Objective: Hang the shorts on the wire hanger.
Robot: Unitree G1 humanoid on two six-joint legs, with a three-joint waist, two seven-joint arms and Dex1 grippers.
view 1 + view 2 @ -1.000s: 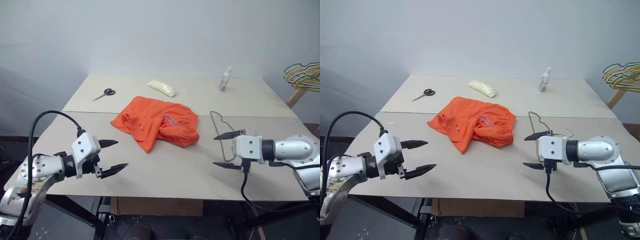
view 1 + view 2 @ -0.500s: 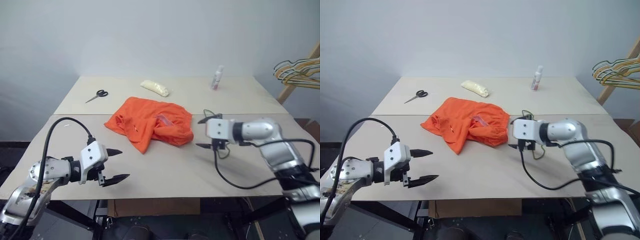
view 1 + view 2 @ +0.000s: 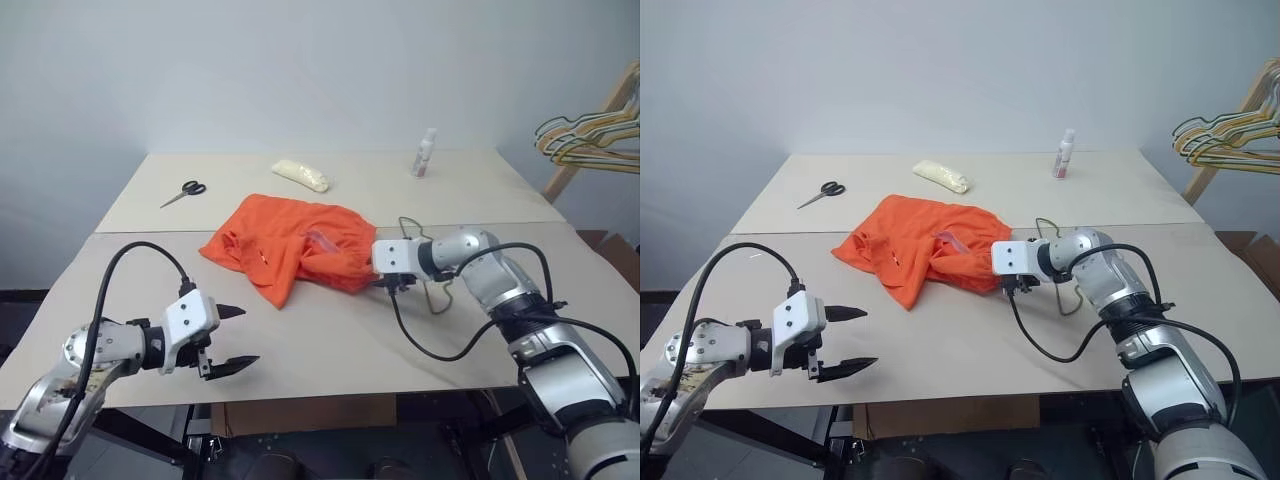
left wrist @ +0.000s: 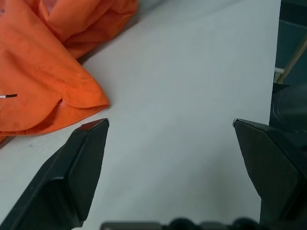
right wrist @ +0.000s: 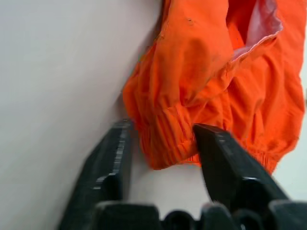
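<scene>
On the desk, the right hand is closing around the shorts' waistband, the left hand is waiting wide open, and the hanger is lying untouched.

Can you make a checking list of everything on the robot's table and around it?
Surface: pale table of two boards with a seam across.
Job's things: orange shorts lie crumpled mid-table; thin wire hanger lies flat beside them, mostly behind the right arm.
Clutter: scissors, a pale packet and a small bottle along the far side.
Pincers: left pincer open, over bare table; right pincer around the shorts' gathered waistband, fingers against the cloth.
Cables: black cable loops over the left arm; another hangs below the right.
Surroundings: plain wall; bunch of hangers on a wooden rack.
</scene>
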